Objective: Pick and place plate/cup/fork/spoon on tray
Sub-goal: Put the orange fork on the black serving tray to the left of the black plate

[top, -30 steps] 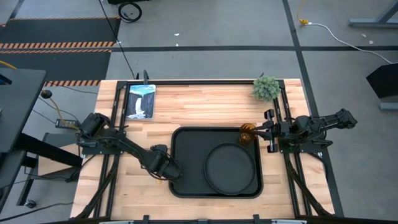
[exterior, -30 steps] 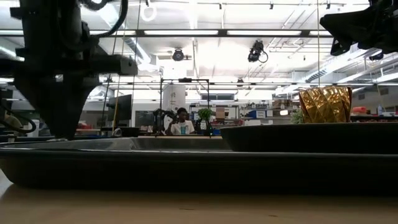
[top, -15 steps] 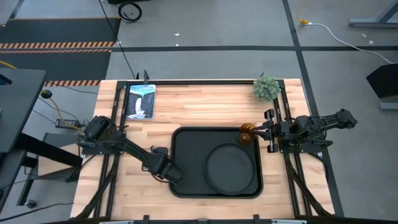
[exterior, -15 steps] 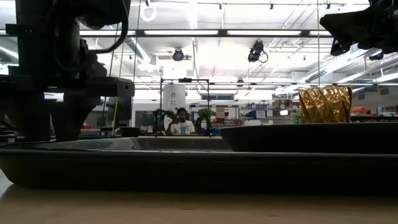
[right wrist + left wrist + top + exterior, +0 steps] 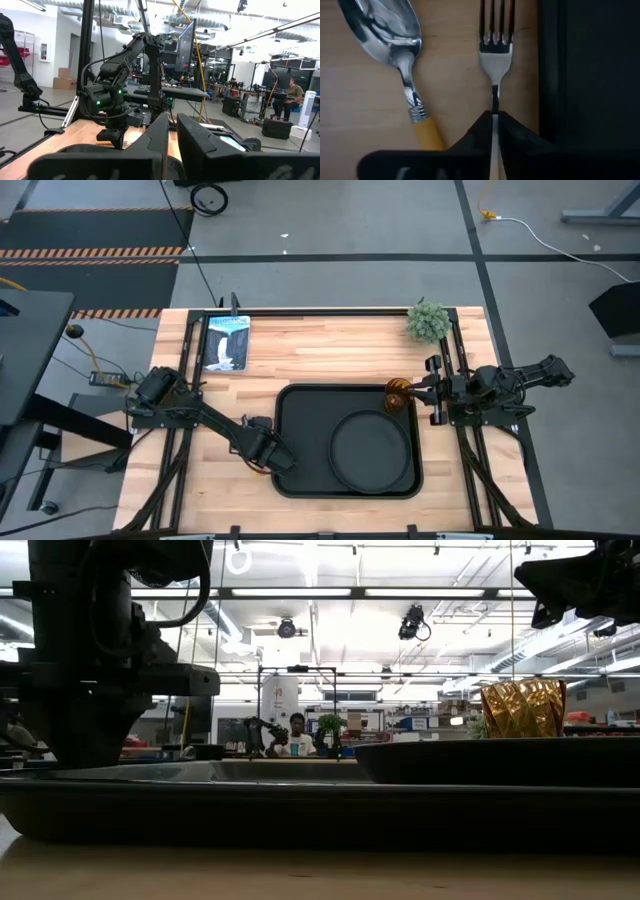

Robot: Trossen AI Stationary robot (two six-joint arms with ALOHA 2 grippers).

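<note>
The fork (image 5: 495, 55) and the spoon (image 5: 395, 45) lie side by side on the wood, just left of the black tray (image 5: 300, 405); the tray's edge (image 5: 551, 75) also shows in the left wrist view. My left gripper (image 5: 264, 457) stands over them, shut on the fork. The round plate (image 5: 372, 450) lies in the tray's right half. The amber cup (image 5: 398, 395) stands upright at the tray's far right corner. My right gripper (image 5: 426, 392) is shut and empty just right of the cup. My left gripper pinches the fork's thin metal neck (image 5: 495, 102) between its two fingers, between the tines and the handle. The fingers come from above, pointing down, one on each side of the neck. The fork lies flat on the wood along the tray's left edge; its handle is hidden under the gripper.
A small green potted plant (image 5: 428, 322) stands at the table's far right corner. A picture book (image 5: 226, 343) lies at the far left. The spoon's orange handle (image 5: 429, 136) lies close beside my left fingers. A person (image 5: 297, 736) sits far behind the table.
My left gripper has come down toward the table beside the tray's left edge and now sits low over the fork. My right gripper, the cup and the plate have kept still.
</note>
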